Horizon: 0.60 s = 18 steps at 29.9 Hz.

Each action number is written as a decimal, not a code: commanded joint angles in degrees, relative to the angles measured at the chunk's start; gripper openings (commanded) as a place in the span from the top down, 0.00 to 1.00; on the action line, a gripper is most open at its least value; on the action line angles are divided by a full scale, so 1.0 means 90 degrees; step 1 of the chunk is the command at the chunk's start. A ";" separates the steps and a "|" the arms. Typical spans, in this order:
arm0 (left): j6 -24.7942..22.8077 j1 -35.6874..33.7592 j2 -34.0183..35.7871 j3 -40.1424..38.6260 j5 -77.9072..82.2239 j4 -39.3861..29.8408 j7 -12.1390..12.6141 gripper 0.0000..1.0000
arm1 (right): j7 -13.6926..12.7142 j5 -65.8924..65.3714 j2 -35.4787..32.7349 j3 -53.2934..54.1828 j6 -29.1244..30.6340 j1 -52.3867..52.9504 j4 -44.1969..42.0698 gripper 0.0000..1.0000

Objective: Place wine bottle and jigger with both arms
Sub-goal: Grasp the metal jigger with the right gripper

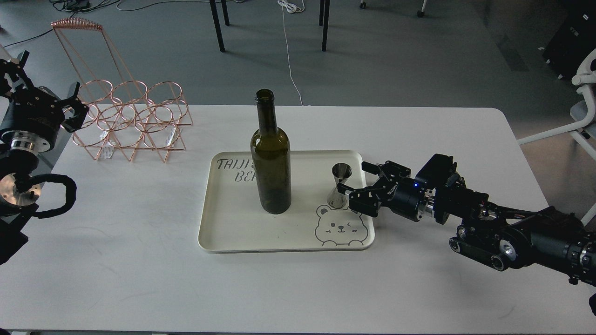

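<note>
1. A white table (139, 260) carries a cream tray (223, 232) near its middle.
2. The bottle (271, 163) stands upright on the tray, uncapped, without a label; it hides part of the tray's writing.
3. The readable letters on the tray are "TAIJI" in the upper line and "BE" below it; the rest is covered by the bottle. A bear face is drawn in the tray's near right corner.
4. The jigger (339, 185) stands upright on the tray, right of the bottle and apart from it, just above the bear.
5. The right gripper (354, 179) lies low at the tray's right edge, its 2 fingers spread wide, just beside the jigger; I cannot tell whether they touch it. Small white writing on its body is too small to read.
6. The left gripper (74, 109) hangs at the table's left edge, fingers apart and holding nothing, just beside a copper wire rack (132, 121).
</note>
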 commanded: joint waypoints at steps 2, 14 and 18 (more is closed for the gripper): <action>0.0010 0.0015 0.0017 0.0000 -0.0001 0.0000 0.0000 0.01 | 0.0000 0.0000 0.0248 -0.0267 -0.0009 0.0004 -0.0230 0.19; 0.0010 0.0024 0.0036 0.0000 0.0009 0.0020 0.0000 0.01 | 0.0000 0.0000 0.0375 -0.0326 -0.0044 0.0082 -0.0279 0.39; 0.0000 0.0015 0.0036 -0.0010 0.0009 0.0049 0.0000 0.01 | 0.0000 0.0000 0.0375 -0.0326 -0.0044 0.0101 -0.0259 0.52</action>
